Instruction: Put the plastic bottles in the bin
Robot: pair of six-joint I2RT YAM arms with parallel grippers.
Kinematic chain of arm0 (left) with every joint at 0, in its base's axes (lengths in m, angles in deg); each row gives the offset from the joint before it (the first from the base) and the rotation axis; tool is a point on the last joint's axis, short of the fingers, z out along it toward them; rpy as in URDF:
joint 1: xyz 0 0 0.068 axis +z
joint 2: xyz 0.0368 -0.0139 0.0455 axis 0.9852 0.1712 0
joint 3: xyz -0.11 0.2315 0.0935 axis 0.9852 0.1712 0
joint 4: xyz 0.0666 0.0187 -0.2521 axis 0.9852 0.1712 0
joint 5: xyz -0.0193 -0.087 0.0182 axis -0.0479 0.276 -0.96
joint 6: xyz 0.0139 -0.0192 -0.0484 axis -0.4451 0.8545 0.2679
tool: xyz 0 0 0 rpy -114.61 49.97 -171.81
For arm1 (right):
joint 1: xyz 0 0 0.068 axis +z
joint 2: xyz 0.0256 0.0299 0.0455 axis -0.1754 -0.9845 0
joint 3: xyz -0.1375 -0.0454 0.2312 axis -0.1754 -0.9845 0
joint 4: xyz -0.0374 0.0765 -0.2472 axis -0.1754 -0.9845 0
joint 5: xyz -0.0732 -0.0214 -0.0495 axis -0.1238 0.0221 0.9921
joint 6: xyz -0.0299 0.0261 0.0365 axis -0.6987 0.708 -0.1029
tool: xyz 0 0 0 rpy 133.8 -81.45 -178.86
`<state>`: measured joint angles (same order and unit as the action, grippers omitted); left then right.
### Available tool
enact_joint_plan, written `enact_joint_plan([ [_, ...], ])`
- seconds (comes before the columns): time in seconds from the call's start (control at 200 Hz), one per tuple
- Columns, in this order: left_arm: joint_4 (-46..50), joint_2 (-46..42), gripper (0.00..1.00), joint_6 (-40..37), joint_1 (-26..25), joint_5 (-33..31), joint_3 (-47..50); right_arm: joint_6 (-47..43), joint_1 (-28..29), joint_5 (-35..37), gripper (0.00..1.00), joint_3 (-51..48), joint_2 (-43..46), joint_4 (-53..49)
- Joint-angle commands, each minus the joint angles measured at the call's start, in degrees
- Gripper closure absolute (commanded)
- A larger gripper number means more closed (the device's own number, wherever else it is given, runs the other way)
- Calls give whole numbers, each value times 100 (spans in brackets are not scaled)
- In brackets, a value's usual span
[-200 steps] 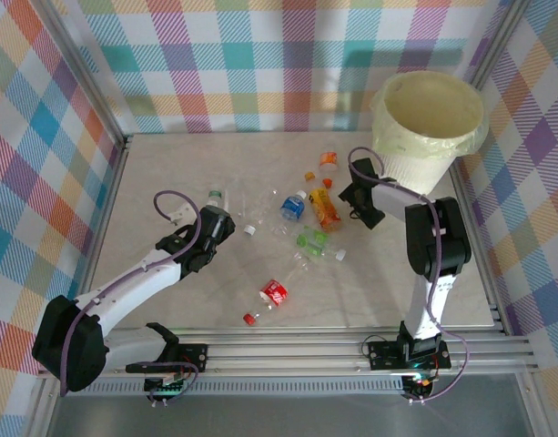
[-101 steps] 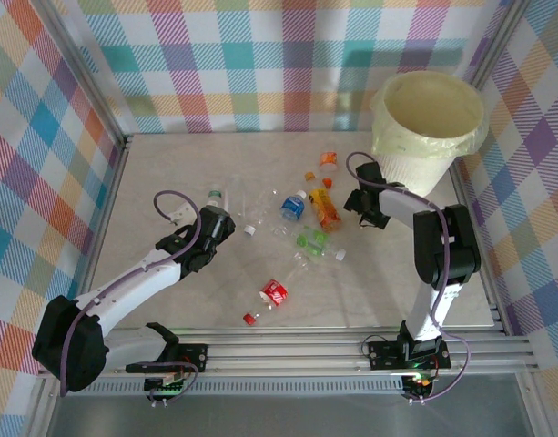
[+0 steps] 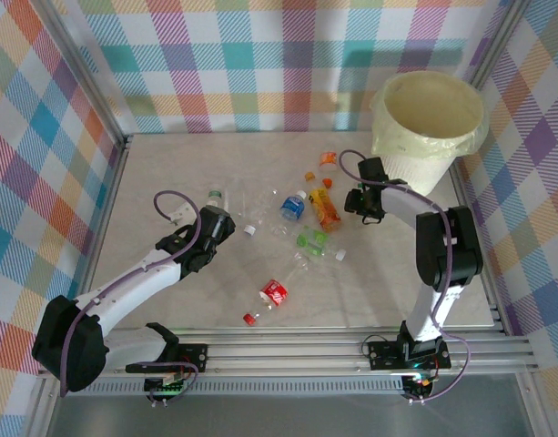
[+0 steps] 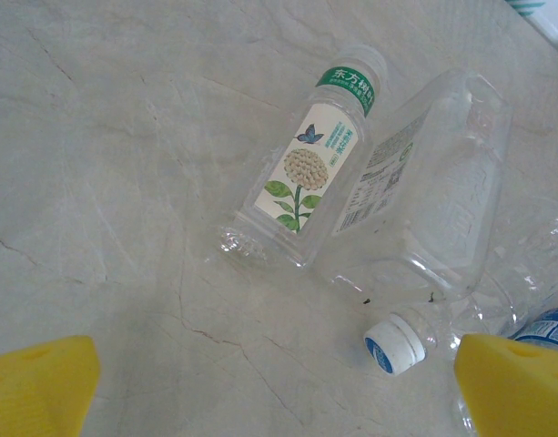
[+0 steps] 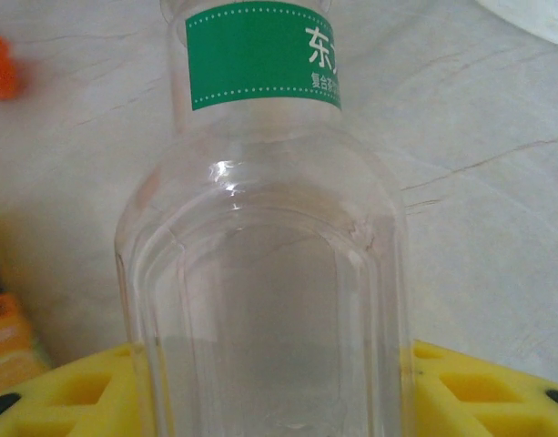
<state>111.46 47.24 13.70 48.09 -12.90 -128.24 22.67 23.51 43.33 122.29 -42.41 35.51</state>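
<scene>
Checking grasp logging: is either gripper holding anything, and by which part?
Right gripper clamps a clear green-labelled bottle by its wide body, below the label. Left gripper is open, holding nothing.

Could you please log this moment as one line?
left tool: open, empty | right tool: astride green-label bottle | bin: upright, far right

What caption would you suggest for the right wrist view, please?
Clear bottle with a green label held between the right hand's yellow fingers, marbled table behind.
</scene>
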Motion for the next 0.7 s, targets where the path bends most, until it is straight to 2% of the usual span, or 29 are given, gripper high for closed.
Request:
enact_joint_plan([
  [0.0, 6, 4, 0, -39, 76, -52, -71, -447, -5, -546, 58, -57, 617, -50],
  [0.23, -90, 12, 0, -79, 76, 9, -168, -20, -5, -1458, 63, -81, 1550, 274],
  [0.365, -153, 12, 0, -90, 76, 62, -198, 231, -14, -1708, 66, 94, 1993, 695],
  [0.695, -111, -134, 0, -57, 76, 76, -136, 710, -237, -1975, 68, 1312, 2170, 1399],
])
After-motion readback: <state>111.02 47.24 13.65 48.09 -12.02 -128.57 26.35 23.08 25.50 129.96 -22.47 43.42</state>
